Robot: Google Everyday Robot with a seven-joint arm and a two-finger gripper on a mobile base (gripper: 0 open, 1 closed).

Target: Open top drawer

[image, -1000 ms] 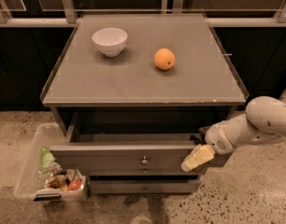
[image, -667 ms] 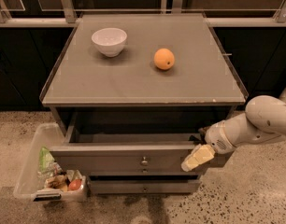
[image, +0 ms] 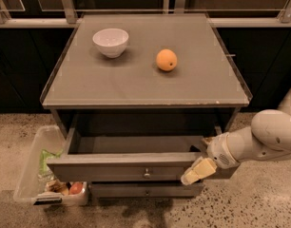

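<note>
I am looking down from above on a grey table (image: pixel 136 84) with a flat top and a low raised rim, which is taking up most of the view. It is standing on a speckled stone floor (image: pixel 259 203), in front of dark cabinets and a railing.

Just beneath the tabletop, the top drawer (image: pixel 112 169) is standing open. Its wide flat grey front is jutting well forward of the table's frame, toward me, and the grey bottom of the drawer is showing behind it.

The robot's white arm (image: pixel 264 139) is reaching in from the right edge, at drawer height, angled down and to the left.

On the floor against the table's left side, a clear plastic bin (image: pixel 31 146) is sitting, holding assorted packets and small items that I cannot identify.

Directly under the open drawer, a lower drawer (image: pixel 117 190) with a shorter grey front is sitting closed, set further back.

On the tabletop, a white bowl (image: pixel 110 42) is standing upright at the back left. An orange (image: pixel 166 60) is lying to its right, near the middle, apart from the bowl.

The hand (image: pixel 196 171), cream-coloured at its tip, is sitting at the right end of the top drawer's front, up against the panel. I cannot tell whether it is released or clenched, or whether it is grasping anything.

A small round knob (image: pixel 147 175) is sitting at the centre of the top drawer's front, well to the left of the hand.
</note>
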